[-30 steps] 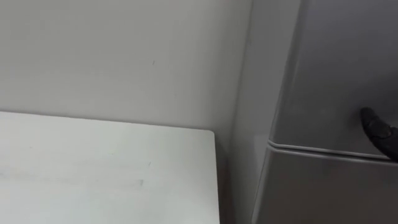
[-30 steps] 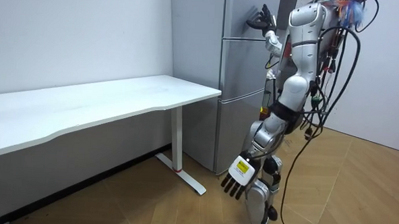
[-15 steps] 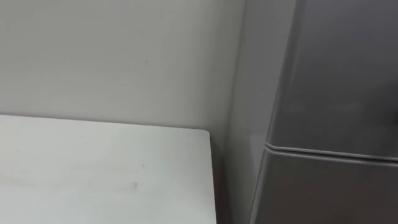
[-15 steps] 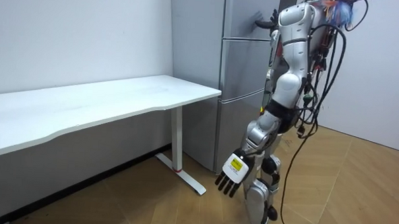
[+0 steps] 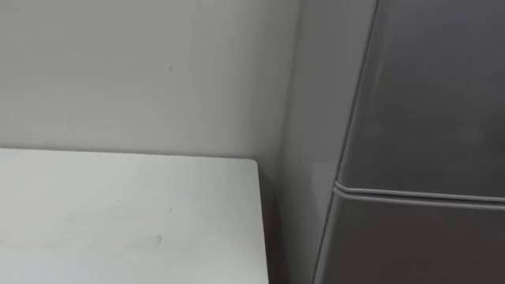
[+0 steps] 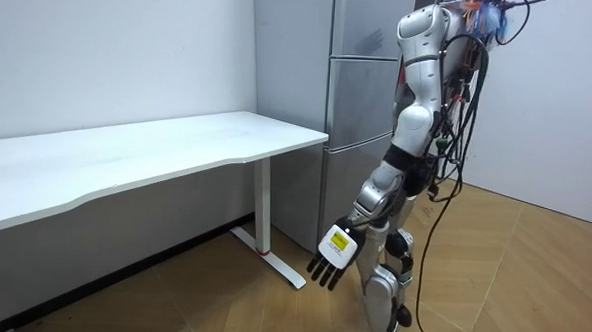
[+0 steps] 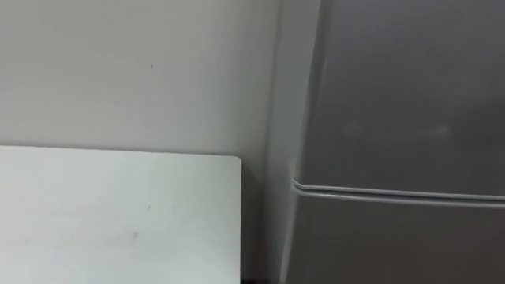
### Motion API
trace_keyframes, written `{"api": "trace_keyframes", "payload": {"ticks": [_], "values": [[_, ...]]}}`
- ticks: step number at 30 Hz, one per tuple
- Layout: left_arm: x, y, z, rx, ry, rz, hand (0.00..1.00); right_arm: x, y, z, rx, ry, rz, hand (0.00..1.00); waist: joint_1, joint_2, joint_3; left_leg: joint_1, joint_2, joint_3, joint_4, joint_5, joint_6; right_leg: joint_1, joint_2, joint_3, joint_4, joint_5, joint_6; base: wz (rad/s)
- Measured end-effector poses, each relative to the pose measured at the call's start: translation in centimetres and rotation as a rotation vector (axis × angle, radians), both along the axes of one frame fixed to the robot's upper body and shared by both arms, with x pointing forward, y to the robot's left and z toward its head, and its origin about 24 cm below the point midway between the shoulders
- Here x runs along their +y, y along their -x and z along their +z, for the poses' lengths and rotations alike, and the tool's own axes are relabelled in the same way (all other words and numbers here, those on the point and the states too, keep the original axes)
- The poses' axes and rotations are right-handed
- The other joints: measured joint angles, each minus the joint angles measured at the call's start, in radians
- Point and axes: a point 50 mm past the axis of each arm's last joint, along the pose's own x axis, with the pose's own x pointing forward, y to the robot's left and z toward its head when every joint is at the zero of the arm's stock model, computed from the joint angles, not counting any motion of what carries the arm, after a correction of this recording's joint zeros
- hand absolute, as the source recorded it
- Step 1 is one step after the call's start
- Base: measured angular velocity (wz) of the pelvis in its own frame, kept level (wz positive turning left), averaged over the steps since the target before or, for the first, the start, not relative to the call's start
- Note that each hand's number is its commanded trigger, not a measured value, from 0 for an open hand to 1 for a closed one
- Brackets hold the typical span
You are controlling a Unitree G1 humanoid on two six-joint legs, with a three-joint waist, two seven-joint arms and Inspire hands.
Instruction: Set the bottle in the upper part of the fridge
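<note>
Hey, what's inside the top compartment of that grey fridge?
On the tall grey fridge, only the shut upper door is visible, above the lower door. Whatever is inside is hidden behind it.

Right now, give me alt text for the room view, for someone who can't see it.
A humanoid robot stands facing a closed grey fridge, its left robot hand hanging open at its side. A white table stands at the room view's left.

The left hand [image 6: 333, 256] hangs low on a lowered arm, fingers straight and pointing down.
</note>
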Motion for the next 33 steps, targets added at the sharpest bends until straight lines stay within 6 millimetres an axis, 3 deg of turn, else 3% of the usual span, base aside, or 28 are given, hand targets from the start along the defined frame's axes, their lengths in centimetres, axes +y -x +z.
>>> {"api": "trace_keyframes", "payload": {"ticks": [4,7,10,13,15,16,21,24,33], "values": [[0.0,-0.5,0.1,-0.019,-0.002,-0.007,0.00,-0.5,1.2,-1.5,0.060,-0.042,-0.025,0.00,-0.009,0.000,0.0004,-0.001,0.001,0.005,-0.001,-0.001,0.001,-0.004,0.001,0.001,0.000,-0.001,0.000,0.00],[0.0,-0.7,0.1,-0.032,-0.002,-0.005,0.00,-0.5,3.0,-4.2,0.103,-0.172,-0.045,0.00,-0.005,0.002,0.0008,0.001,0.002,0.006,-0.003,-0.002,0.001,-0.004,0.001,0.003,-0.001,-0.001,0.000,-0.01],[-0.1,-0.5,0.1,-0.032,0.003,0.012,0.00,-0.4,4.7,-7.8,0.149,-0.345,-0.089,0.00,-0.002,0.005,0.0006,0.002,0.001,0.011,-0.001,-0.003,0.002,-0.004,0.001,0.010,0.002,-0.001,0.000,-0.05],[-0.2,-0.5,0.1,-0.034,0.006,0.009,0.00,0.0,5.9,-10.8,0.197,-0.469,-0.134,0.00,-0.005,0.024,0.0040,0.003,0.000,0.011,-0.002,-0.006,0.004,-0.003,0.001,0.011,0.000,-0.001,0.001,0.00],[-0.5,-0.4,0.0,-0.040,0.015,0.025,0.00,0.7,6.9,-14.1,0.318,-0.553,-0.150,0.00,-0.006,0.029,-0.0001,0.006,0.001,0.010,-0.002,-0.006,0.004,0.001,0.001,0.010,0.001,-0.001,0.001,0.00],[-0.6,-0.4,0.0,-0.038,0.019,0.027,0.00,1.0,7.2,-14.8,0.348,-0.573,-0.148,0.00,-0.006,0.031,-0.0014,0.007,0.001,0.010,-0.002,-0.006,0.004,0.002,0.001,0.009,0.002,-0.001,0.001,0.00],[-1.6,0.5,-0.3,-0.022,0.049,0.062,0.00,4.0,10.5,-20.9,0.610,-0.761,-0.120,0.00,-0.002,0.044,-0.0019,0.009,0.000,0.009,0.000,-0.006,0.003,0.002,0.001,0.011,0.004,-0.005,0.000,0.00],[-1.8,1.0,-0.4,-0.010,0.058,0.079,0.00,5.5,12.6,-23.4,0.737,-0.844,-0.123,0.00,-0.002,0.050,0.0010,0.009,0.000,0.008,-0.001,-0.006,0.003,-0.004,0.001,0.012,0.005,-0.007,0.001,0.00],[-2.9,1.7,-0.9,0.018,0.097,0.076,0.00,8.4,17.0,-26.7,0.979,-0.994,-0.004,0.00,-0.004,0.054,0.0017,0.042,-0.001,0.013,-0.014,-0.013,0.001,0.013,0.000,0.017,0.019,-0.023,0.003,-0.01]]}}
